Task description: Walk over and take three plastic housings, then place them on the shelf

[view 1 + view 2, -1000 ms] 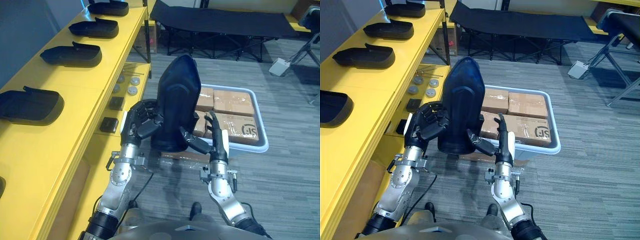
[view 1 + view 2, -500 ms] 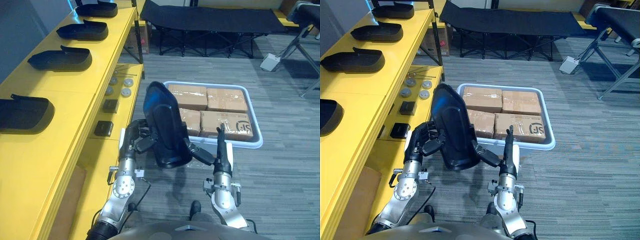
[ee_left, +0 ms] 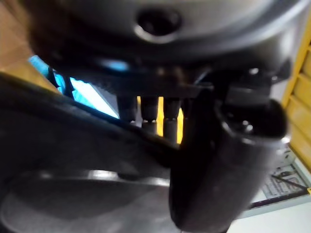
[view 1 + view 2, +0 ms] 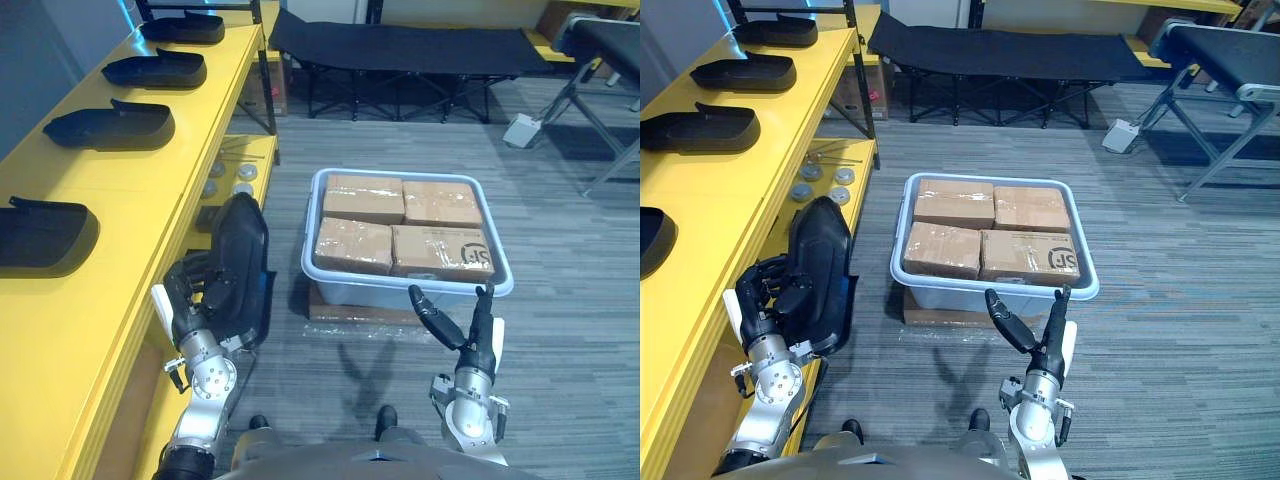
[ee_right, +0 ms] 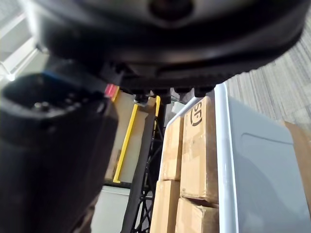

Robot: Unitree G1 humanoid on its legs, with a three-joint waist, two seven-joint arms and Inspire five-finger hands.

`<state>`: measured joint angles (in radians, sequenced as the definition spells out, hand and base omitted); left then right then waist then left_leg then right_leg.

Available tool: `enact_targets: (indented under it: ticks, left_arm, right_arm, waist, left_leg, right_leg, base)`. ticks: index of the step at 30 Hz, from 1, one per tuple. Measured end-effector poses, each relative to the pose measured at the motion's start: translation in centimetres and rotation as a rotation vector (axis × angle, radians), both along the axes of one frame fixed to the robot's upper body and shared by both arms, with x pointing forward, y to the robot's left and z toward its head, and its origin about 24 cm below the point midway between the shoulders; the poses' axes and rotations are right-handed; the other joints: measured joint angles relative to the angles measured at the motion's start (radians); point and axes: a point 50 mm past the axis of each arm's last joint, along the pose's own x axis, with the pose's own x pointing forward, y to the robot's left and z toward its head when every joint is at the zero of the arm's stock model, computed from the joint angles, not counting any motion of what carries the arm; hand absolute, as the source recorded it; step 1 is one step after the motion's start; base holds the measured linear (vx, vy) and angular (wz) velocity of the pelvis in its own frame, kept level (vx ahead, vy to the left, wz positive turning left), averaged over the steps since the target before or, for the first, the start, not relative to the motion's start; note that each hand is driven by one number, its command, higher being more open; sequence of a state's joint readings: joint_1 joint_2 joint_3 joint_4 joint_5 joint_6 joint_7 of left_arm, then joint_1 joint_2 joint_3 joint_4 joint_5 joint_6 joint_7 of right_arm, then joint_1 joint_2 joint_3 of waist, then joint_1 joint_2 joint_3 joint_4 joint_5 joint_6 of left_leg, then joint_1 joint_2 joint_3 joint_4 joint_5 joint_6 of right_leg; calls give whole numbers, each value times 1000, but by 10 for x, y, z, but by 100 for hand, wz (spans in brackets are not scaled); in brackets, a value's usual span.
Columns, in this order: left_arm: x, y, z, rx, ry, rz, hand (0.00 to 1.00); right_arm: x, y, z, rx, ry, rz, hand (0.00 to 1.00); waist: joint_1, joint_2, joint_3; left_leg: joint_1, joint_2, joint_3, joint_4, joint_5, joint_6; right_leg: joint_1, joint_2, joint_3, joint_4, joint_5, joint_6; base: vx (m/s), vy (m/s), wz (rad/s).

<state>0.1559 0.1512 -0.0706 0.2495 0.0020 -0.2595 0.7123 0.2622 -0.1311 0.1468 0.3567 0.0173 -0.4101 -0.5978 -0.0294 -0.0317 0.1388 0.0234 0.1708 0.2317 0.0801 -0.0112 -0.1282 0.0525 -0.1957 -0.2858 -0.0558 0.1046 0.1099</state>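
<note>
Carrying one housing (image 4: 240, 265) toward the shelf (image 4: 130, 200) is the step in hand, I judge. The left hand (image 4: 195, 295) has its fingers curled round the housing's edge, with the thumb pressed against the shell in the left wrist view. The housing stands nearly upright, just beside the shelf's front edge and below its top. The right hand (image 4: 480, 330) hangs well apart from the shelf with fingers straight and thumb spread, holding nothing. It is on the near side of the tub (image 4: 405, 290) of boxes (image 4: 400, 230), which sits on the floor near the shelf.

Four housings (image 4: 110, 125) already lie flat in a row on the shelf's top. To do this well, the left hand should probably lift the housing clear above the shelf's front edge before moving inward, since the shell could catch on that lip. Tilting it flat to match the row seems wise. It should come down on bare yellow well apart from the nearest one. A one-handed hold on a tall shell may slip, so the free hand could steady it.
</note>
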Motion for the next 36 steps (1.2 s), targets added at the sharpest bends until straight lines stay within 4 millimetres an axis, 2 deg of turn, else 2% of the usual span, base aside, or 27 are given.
enact_targets:
  ticks: [10,18,22,23,24,28,30,34,36]
  left_arm:
    - [0,-6,-1,-34,-12,0,0]
    - [2,-7,7,-90,-83,-29,0]
    - [6,-12,41,-142,-254,-31,0]
    - [7,-14,58,-150,-335,-42,0]
    - [7,-14,64,-152,-369,-45,0]
    - [-1,-4,94,-155,-545,-16,0]
    - [-8,4,102,-181,-608,16,0]
    - [-28,17,111,-199,-677,87,0]
    - [-36,24,113,-176,-681,116,0]
  right_arm:
    - [0,2,0,14,-9,-10,100]
    - [0,3,0,14,-8,-7,100]
    - [1,2,0,21,-8,19,100]
    - [2,1,0,21,-10,29,100]
    - [2,1,1,21,-10,36,100]
    - [6,6,1,29,-16,89,100]
    - [12,10,2,26,-19,136,100]
    - [23,13,-6,20,19,197,100]
    - [26,13,-8,20,34,218,100]
  waist:
    - [0,0,0]
    - [4,1,0]
    - [10,6,0]
    - [13,14,-1]
    - [15,18,-2]
    - [57,51,-17]
    - [72,58,-21]
    - [136,59,-24]
    - [153,58,-24]
  left_leg:
    - [4,-3,1,-14,5,4]
    - [1,-5,-8,-17,8,1]
    - [-7,-9,-29,-16,9,3]
    - [-15,-13,-51,-15,11,5]
    - [-16,-16,-61,-16,12,6]
    - [-37,-25,-136,-15,16,10]
    - [-51,-30,-177,-16,26,4]
    - [-60,-47,-249,-16,31,3]
    - [-72,-55,-280,-14,36,3]
  right_leg:
    - [-2,-2,-1,-2,-2,-3]
    - [2,-3,-12,-1,-3,-3]
    - [8,-7,-38,1,-9,-4]
    - [17,-11,-61,1,-13,-1]
    - [22,-12,-70,1,-14,1]
    - [55,-14,-152,0,-31,9]
    - [69,-13,-191,0,-37,14]
    - [116,-14,-271,-3,-55,23]
    - [127,-15,-303,-5,-60,27]
  base:
    - [-2,6,0]
    - [5,4,3]
    - [3,7,16]
    - [10,8,40]
    - [17,9,49]
    - [14,-4,51]
    - [20,-24,62]
    - [25,-21,57]
    - [18,-15,53]
